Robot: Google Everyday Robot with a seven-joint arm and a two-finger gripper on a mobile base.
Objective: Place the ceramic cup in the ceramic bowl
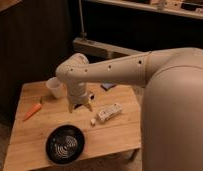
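Dim room, wood table (pixel 117 134) — claw (pixel 80 105) over ctr, part open, ceramic cup (pixel 54 88) back-left, ceramic bowl (pixel 66 144) front.

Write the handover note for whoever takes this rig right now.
The gripper hangs well above the middle of the table, beside the ceramic cup but not on it. The cup stands upright at the far left in the view. The ceramic bowl sits near the front edge, nothing in it. Done: nothing yet. Left: grasp the cup, carry it over, set it in the bowl.
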